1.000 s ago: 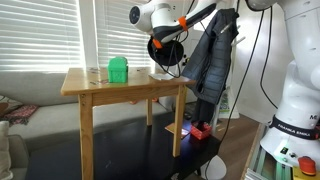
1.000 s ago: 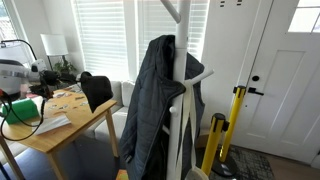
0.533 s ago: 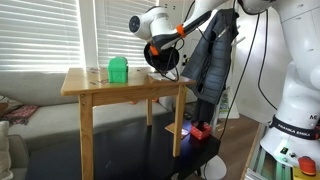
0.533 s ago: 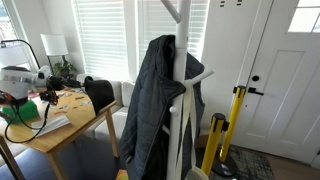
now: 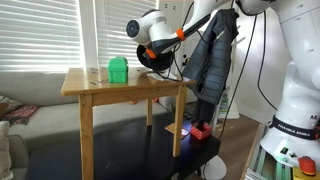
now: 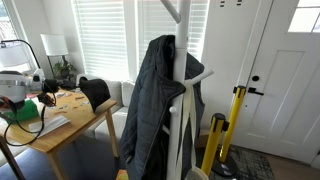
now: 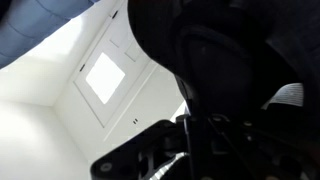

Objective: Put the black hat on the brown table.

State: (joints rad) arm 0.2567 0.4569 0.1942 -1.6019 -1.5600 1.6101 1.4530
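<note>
HAT IN TRANSIT: The claw holds the black hat in the air. Its grip appears closed on the hat, and the black fingers show at the bottom of the wrist view. In the wrist view the black hat hangs right against the camera and fills most of the frame. Just below the claw lies the right end of the brown table. In an exterior view the black hat hangs over that end of the top, seemingly clear of the wood. A green container stands on the tabletop near the claw, toward the table's middle. Well behind the claw, a dark puffy jacket hangs on a white rack. By this evidence the pickup and carry are done. What remains is lowering the hat onto the wood and letting go.
</note>
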